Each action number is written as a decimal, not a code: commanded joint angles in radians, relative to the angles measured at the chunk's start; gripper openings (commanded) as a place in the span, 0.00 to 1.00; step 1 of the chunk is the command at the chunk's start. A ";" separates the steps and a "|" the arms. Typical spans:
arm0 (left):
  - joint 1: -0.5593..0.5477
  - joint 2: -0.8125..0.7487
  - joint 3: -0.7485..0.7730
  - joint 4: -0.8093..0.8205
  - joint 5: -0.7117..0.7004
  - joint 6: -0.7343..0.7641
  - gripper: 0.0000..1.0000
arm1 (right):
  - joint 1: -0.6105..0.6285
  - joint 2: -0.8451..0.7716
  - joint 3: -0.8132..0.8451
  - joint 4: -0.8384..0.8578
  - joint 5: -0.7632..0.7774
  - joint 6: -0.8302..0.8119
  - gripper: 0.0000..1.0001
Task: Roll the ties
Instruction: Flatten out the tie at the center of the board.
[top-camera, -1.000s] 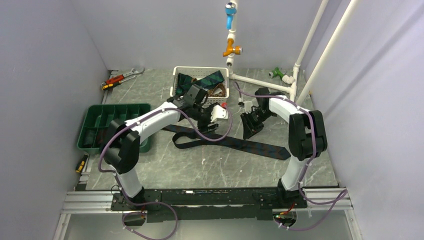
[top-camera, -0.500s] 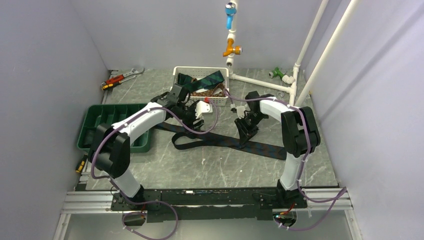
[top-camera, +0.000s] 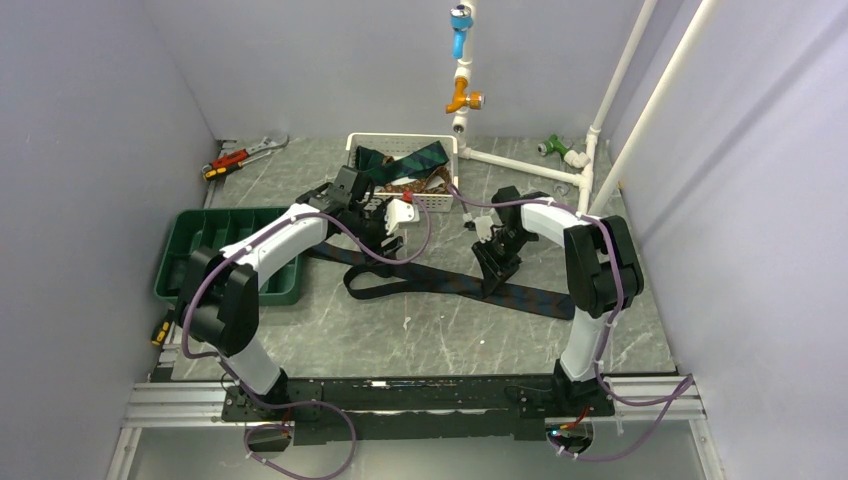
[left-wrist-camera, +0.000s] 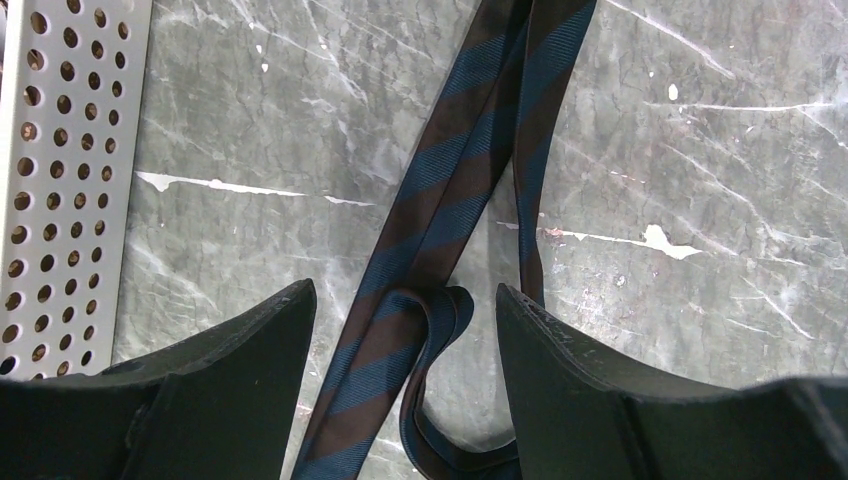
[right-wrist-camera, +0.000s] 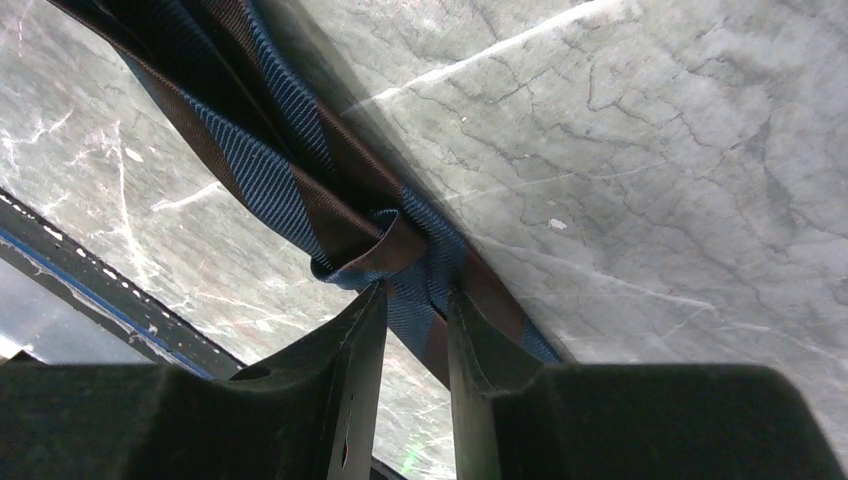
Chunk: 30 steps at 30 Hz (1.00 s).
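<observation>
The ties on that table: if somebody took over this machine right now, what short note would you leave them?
Left hand: open, hovering over the striped tie beside the white basket, holding nothing.
Right hand: shut on a bunched fold of that same tie, farther along it.
Ties: the striped one lies loose and unrolled across the table; other ties sit in the basket.
Done: no finished roll in sight.
Left: roll this tie, then the ones in the basket.
</observation>
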 joint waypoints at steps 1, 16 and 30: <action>0.010 -0.038 0.007 -0.001 0.014 -0.013 0.71 | 0.007 -0.042 0.010 0.012 -0.025 -0.013 0.30; 0.020 -0.035 0.026 -0.003 -0.013 -0.018 0.71 | 0.113 -0.026 -0.048 0.067 0.139 -0.023 0.27; 0.041 -0.037 0.009 -0.071 0.009 0.100 0.72 | 0.107 -0.138 -0.013 -0.052 0.203 -0.110 0.00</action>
